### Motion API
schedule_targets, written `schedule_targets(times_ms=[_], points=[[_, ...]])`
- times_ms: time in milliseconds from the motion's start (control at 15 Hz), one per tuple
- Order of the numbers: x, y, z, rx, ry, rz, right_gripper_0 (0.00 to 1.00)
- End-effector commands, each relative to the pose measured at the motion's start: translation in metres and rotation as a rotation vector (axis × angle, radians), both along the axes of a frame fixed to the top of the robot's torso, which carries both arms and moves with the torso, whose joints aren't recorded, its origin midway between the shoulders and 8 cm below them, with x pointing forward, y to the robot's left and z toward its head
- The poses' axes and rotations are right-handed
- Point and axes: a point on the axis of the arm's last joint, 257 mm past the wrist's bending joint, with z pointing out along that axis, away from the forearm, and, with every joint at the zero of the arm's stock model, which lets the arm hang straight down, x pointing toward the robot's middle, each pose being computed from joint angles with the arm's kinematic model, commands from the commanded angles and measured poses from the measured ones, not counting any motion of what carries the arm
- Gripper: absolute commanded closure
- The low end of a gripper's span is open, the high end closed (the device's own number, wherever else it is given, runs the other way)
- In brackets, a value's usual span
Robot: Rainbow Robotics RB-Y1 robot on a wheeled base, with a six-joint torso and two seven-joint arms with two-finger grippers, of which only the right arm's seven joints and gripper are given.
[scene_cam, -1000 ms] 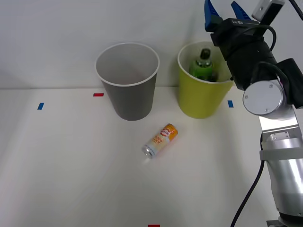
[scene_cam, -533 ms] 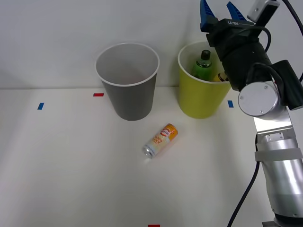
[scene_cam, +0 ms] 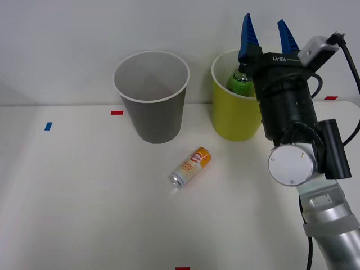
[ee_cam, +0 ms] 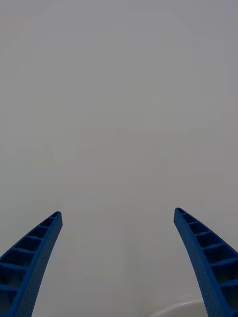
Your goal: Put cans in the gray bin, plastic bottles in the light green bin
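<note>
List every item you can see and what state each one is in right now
Can: lying on its side on the table, untouched.
Gray bin: upright, nothing visible inside.
Light green bin: upright, holding a bottle.
Green bottle: inside the light green bin, black cap up.
Right gripper: fingers open, empty, raised by the light green bin.

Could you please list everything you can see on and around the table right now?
gray bin: one, dark gray with white rim, upright, table's back.
light green bin: one, yellow-green, upright, right of the gray bin.
green bottle: one, inside the light green bin.
can: one, orange and white, lying on the table before the bins.
tape marks: several, red and blue, on the white table.
right hand: one, blue fingers open, raised beside the light green bin.
</note>
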Motion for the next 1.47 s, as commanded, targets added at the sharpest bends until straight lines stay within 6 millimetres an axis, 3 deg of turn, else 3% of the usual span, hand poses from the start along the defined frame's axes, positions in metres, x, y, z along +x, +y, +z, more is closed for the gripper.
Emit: schedule_targets(times_ms=[67, 467, 867, 1067, 1467], points=[[-0.039, -0.007, -0.024, -0.01, 0.016, 0.002, 0.24], [-0.103, -0.032, -0.084, -0.102, 0.095, -0.096, 0.24], [-0.143, -0.048, -0.15, -0.196, 0.209, -0.176, 0.24], [-0.156, -0.049, -0.167, -0.245, 0.239, -0.22, 0.25], [-0.166, -0.046, -0.178, -0.346, 0.245, -0.222, 0.24]])
